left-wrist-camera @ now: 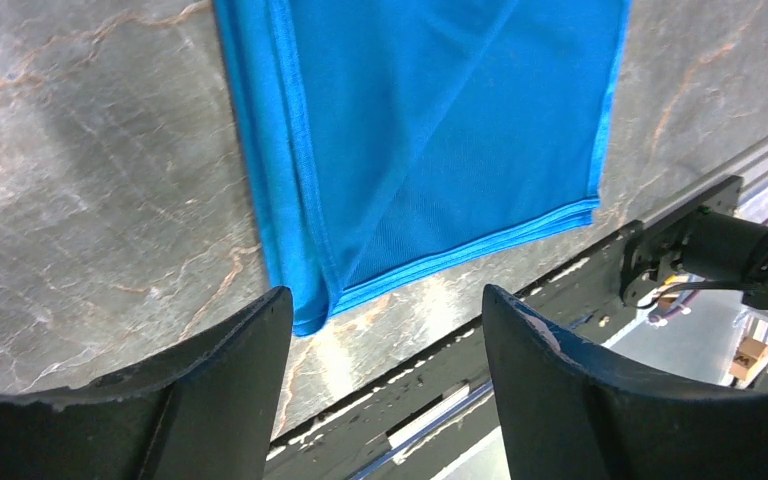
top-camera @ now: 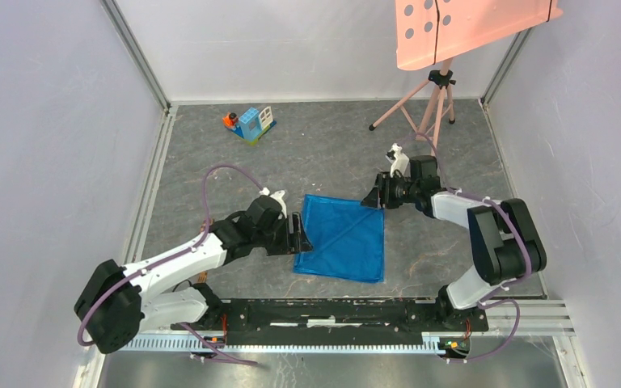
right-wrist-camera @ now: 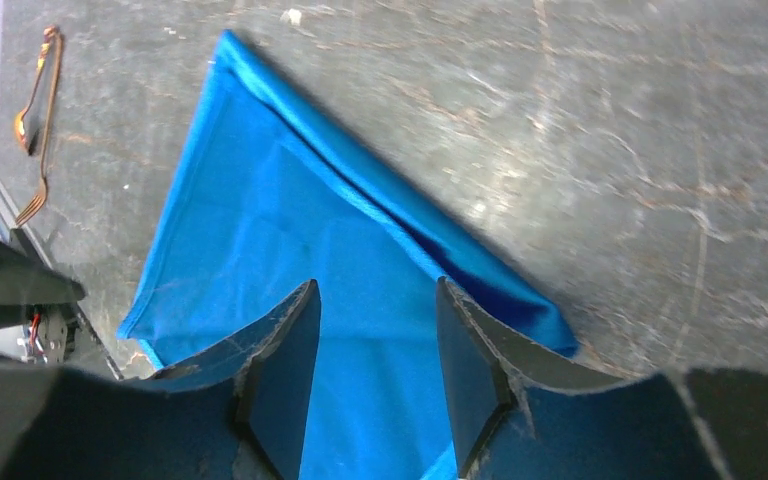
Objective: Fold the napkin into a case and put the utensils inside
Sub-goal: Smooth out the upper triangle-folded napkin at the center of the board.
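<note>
The bright blue napkin (top-camera: 342, 237) lies flat on the grey table, folded in layers into a rough square rather than a narrow case. My left gripper (top-camera: 302, 234) sits at its left edge. In the left wrist view the jaws stand wide open (left-wrist-camera: 385, 300) with nothing between them, and the napkin's near corner (left-wrist-camera: 305, 320) lies just beyond the left fingertip. My right gripper (top-camera: 372, 199) hovers over the napkin's far right corner, open (right-wrist-camera: 375, 290), with flat cloth (right-wrist-camera: 290, 220) showing below the gap. The golden spoon (right-wrist-camera: 28, 95) and fork (right-wrist-camera: 42, 160) lie side by side to the left of the napkin.
A blue-and-white toy block house (top-camera: 252, 123) stands at the back left. A pink tripod (top-camera: 433, 109) carrying a pink board (top-camera: 469, 28) stands at the back right. The black base rail (top-camera: 340, 312) runs along the near edge, and walls close in both sides.
</note>
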